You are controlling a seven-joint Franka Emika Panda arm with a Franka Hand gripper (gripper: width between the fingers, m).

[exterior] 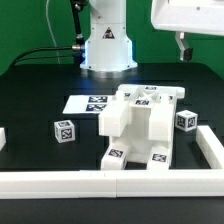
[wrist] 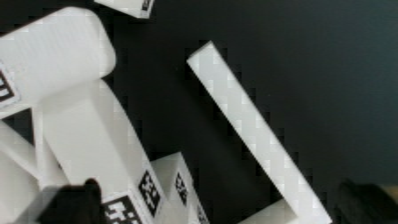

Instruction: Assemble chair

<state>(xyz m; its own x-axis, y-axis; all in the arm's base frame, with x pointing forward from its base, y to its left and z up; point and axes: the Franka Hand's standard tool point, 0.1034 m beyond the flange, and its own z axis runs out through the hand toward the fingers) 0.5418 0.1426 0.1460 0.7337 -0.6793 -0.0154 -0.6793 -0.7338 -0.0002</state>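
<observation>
The partly built white chair (exterior: 140,122) stands in the middle of the black table, a blocky stack of panels with black-and-white tags on its top and front. My gripper (exterior: 181,50) hangs high above the table at the exterior view's right, well clear of the chair. In the wrist view its two dark fingertips (wrist: 68,198) show far apart with nothing between them, so my gripper (wrist: 214,205) is open. Below it the wrist view shows the chair's white panels (wrist: 71,110) and tagged faces (wrist: 151,195).
A small tagged white cube (exterior: 63,130) lies at the exterior view's left of the chair, another tagged piece (exterior: 187,120) at its right. The marker board (exterior: 84,103) lies behind. A long white border rail (exterior: 100,184) (wrist: 249,120) runs along the front and right. The robot base (exterior: 106,45) stands at the back.
</observation>
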